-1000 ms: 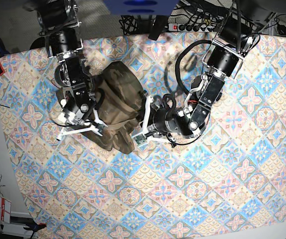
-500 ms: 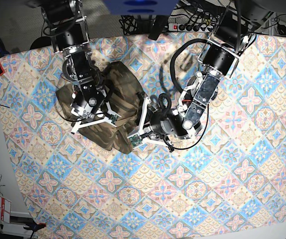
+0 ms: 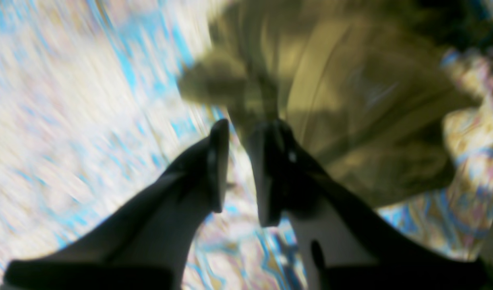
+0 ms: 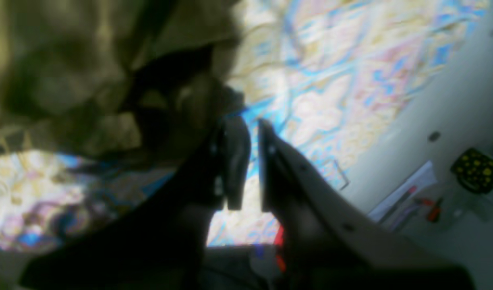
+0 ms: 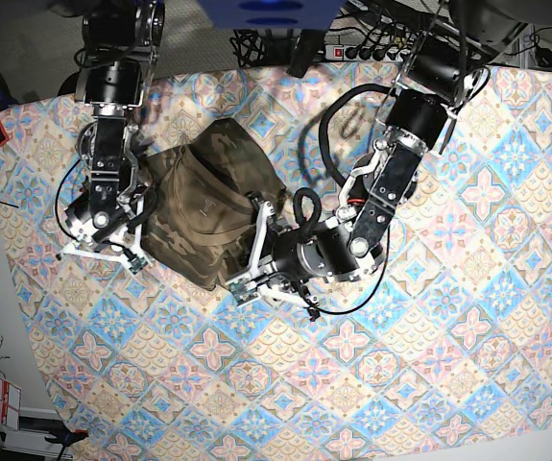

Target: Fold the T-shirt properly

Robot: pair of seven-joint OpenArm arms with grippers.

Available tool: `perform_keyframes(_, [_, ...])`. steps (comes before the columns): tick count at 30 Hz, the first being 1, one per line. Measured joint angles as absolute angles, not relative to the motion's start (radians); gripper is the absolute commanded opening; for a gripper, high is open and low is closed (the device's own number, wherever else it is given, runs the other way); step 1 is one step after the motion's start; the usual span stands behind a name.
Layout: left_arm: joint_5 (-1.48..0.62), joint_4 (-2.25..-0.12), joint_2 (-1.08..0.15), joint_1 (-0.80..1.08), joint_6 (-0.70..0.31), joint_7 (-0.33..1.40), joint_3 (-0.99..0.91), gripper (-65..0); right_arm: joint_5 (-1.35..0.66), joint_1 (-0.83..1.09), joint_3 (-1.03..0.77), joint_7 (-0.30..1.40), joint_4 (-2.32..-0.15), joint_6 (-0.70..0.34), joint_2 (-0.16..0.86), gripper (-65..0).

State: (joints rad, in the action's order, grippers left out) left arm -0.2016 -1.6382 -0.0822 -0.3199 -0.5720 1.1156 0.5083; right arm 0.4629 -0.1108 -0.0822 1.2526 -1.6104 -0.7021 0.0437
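My 2 arms both reach over the desk (image 5: 468,317), which is covered by a tile-patterned tablecloth (image 5: 420,384) in blue, pink and cream. The T-shirt (image 5: 208,216) lies bunched in a rumpled camouflage heap between my 2 pincers, with folds running across its top.

My left pincer (image 5: 242,279) sits at the heap's near edge, its white fingers low against the fabric. From the left wrist view, that pincer (image 3: 240,133) shows 2 dark fingers with a narrow gap between them, and the T-shirt (image 3: 351,100) fills the space just ahead and to one side of the tips. The picture is badly blurred, so I cannot tell whether cloth is pinched between the fingers or whether they only stand close together.

My right pincer (image 5: 98,252) is at the other side of the heap, just beside its edge, over the tablecloth. In the right wrist view this pincer (image 4: 252,133) is clenched, its fingers almost touching, and I see only tablecloth (image 4: 331,92) through the thin slit. The T-shirt (image 4: 69,72) hangs in dim folds to one side of it, close against the finger there. Blur hides whether a fold is caught.
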Motion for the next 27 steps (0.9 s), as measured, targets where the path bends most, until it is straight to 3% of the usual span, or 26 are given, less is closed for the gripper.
perform_keyframes(13, [-0.202,-1.315,-0.05,-0.319,-0.569,1.033,0.778,-52.8,0.469,-0.099,-0.333,1.271,-1.619,-0.702,0.051,-59.4])
perform_keyframes(20, [-0.164,-1.085,-0.046,-0.34,-0.607,1.006,0.772,-52.8,0.471,-0.047,-0.37,1.277,-1.62,-0.702,0.052,-59.4])
perform_keyframes(27, [-0.088,-1.167,-0.036,-0.292,-0.581,1.008,0.696,-52.9,0.472,-0.052,-0.369,1.274,-1.623,-0.702,0.066,-59.5])
